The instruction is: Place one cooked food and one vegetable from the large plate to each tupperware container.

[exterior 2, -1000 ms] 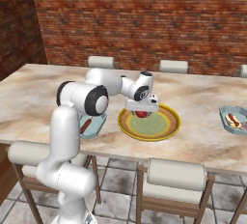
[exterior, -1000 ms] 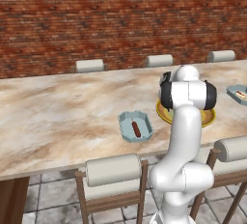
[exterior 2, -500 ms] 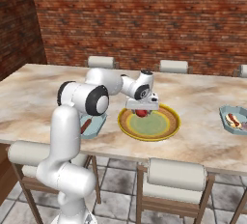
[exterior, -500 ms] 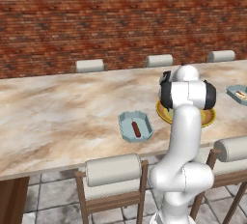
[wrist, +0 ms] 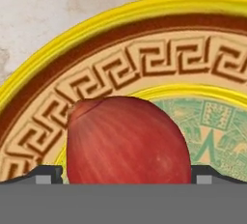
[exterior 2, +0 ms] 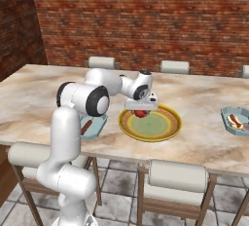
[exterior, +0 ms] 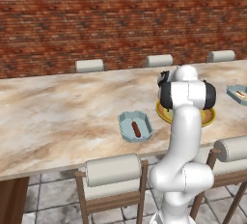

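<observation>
A white robot arm reaches over a marble tabletop [exterior 2: 204, 137] in a brick-walled kitchen, its tool [exterior 2: 141, 111] lowered onto the large plate [exterior 2: 168, 133], which sits near the tabletop's front edge between the two tupperware containers. The plate is wide and round, with a bright yellow rim, a brown inner band, a tan ring bearing a Greek-key pattern and a pale green centre printed with a faint motif.

In the hand view, a red onion [wrist: 126, 141] is held in the gripper just above the plate; it is smooth, rounded and reddish-brown, with fine lengthwise streaks and a small point at one end. The tool's two dark fingertips [wrist: 44, 175] stand wide apart, one on each side of the onion, gripping it.

To the arm's left, just beside the plate, the nearer tupperware container [exterior: 136, 126] is a shallow light-blue octagonal tray with raised sides, and it holds a single brown sausage [exterior: 136, 129] lying lengthwise. The second container [exterior 2: 236, 120] sits well apart on the arm's right side, with a hot dog in a bun [exterior 2: 235, 120] inside it.

Padded chairs [exterior: 114, 171] line both long sides of the tabletop.
</observation>
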Robot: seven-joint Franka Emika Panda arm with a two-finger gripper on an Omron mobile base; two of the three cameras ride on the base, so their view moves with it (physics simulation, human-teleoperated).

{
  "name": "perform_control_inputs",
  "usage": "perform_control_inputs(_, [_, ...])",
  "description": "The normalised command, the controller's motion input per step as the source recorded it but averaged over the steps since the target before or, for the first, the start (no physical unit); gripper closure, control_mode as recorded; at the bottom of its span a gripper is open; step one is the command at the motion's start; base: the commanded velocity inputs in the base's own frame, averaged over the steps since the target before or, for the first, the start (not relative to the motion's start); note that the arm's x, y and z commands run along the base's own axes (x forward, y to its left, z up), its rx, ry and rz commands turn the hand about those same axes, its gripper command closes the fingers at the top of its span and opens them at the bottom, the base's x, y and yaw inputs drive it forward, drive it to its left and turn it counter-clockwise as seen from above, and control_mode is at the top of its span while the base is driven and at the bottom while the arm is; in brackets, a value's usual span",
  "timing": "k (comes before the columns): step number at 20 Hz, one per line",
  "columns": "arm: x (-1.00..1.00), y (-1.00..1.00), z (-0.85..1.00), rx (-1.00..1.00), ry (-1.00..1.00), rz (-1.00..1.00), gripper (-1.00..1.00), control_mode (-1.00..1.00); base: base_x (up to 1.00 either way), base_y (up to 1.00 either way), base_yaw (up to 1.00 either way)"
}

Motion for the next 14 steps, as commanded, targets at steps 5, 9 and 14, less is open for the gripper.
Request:
perform_control_inputs(5, [0.0, 0.27, -0.04, 0.0, 0.0, 0.03, 1.0, -1.0, 0.0, 0.0, 0.0])
perform_control_inputs(9, [-0.03, 0.14, 0.0, 0.0, 0.0, 0.0, 1.0, -1.0, 0.0, 0.0, 0.0])
perform_control_inputs(14, [-0.31, 0.17, 0.18, -0.05, -0.02, 0.0, 1.0, -1.0, 0.0, 0.0, 0.0])
